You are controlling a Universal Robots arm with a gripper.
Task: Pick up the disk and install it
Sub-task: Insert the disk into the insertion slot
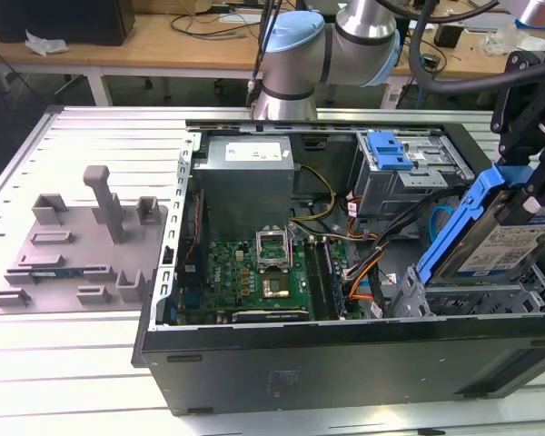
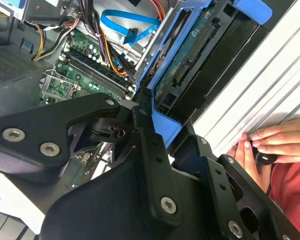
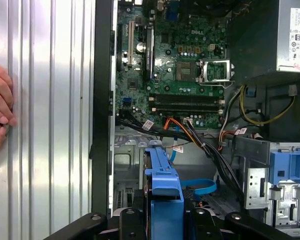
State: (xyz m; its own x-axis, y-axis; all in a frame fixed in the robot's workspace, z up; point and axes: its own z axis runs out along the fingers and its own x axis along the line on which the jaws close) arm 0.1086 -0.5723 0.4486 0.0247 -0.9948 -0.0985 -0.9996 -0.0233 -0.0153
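We note: tabletop carries open computer case. Grey tray just beside case, on exterior view's left. Disk tilted, lower end inside case's opposite end. End effector clamped on disk's upper end. Hand on tabletop outside case.

legible text: "DELL" on motherboard | barcode label on disk | white label on power supply
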